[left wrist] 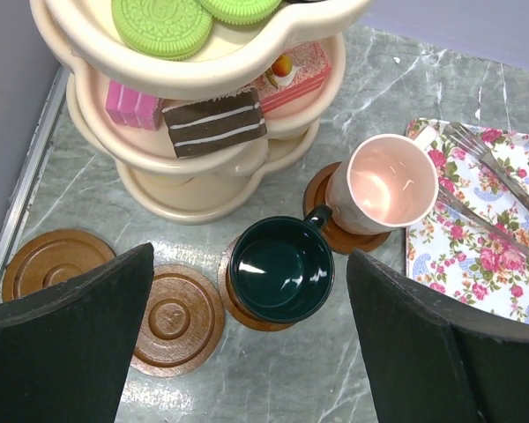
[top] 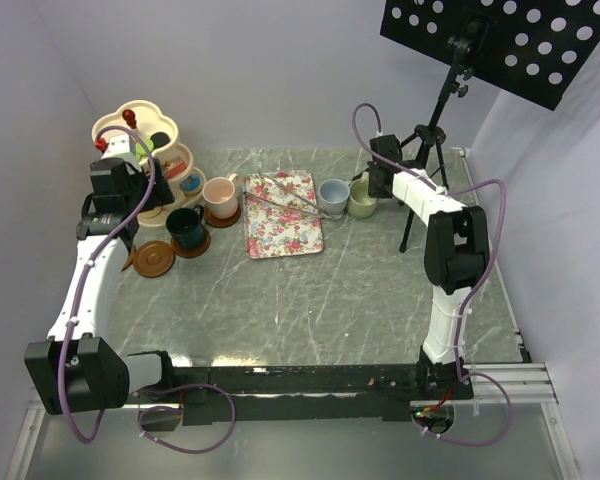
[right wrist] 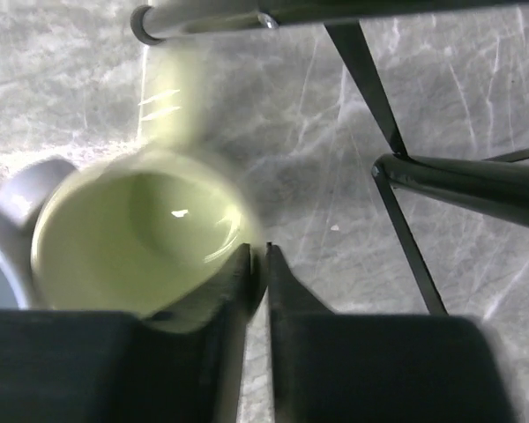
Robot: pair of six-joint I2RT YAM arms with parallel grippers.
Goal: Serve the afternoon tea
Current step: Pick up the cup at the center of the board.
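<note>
Right wrist view is smeared: the light green mug (right wrist: pixel 132 238) is a blur, and only a grey sliver of the light blue mug (right wrist: pixel 18 198) shows, cut off at the edge. My right pincer (right wrist: pixel 257 257) is narrowed to a slit, with the green mug's rim pinched between its fingers. Both mugs stand right of the floral tray (top: pixel 283 215), the blue one nearer it.

My left pincer (left wrist: pixel 251 264) hangs wide above the dark green mug (left wrist: pixel 280 269), which sits on a saucer (left wrist: pixel 234 308) left of the tray. The pink mug (left wrist: pixel 388 181) sits on its own saucer just beside the tray. My finger hides part of one bare saucer (left wrist: pixel 48 264).

Farther left of the tray, the stand (left wrist: pixel 203 189) is cropped at the top; its tiers hold green macarons (left wrist: pixel 163 25), a chocolate cake (left wrist: pixel 213 122) and a pink cake (left wrist: pixel 132 104). Metal tongs (left wrist: pixel 485 154) lie on the tray.
</note>
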